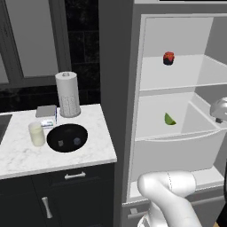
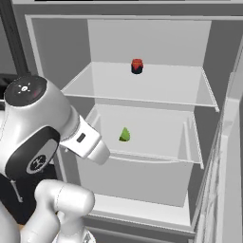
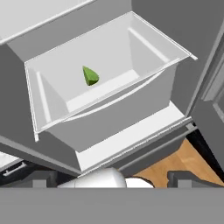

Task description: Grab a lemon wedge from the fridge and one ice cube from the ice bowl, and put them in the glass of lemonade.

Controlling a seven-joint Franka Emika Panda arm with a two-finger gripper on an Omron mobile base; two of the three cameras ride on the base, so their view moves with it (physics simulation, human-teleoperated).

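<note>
Wide-open empty tool (image 3: 109, 181) poised over the white fridge drawer (image 3: 144, 94) to reach the small yellow-green lemon wedge (image 3: 90, 76), probably resting loose on the glass shelf above that drawer.

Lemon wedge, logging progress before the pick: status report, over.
Tool open, empty, short of the fridge. Lemon wedge lies on the glass shelf above the closed drawer. Nothing in the way.

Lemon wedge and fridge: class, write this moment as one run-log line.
phase: approach | fridge: open | lemon wedge: on glass shelf above drawer, untouched | fingers: open, empty | glass of lemonade: on counter beside ice bowl
</note>
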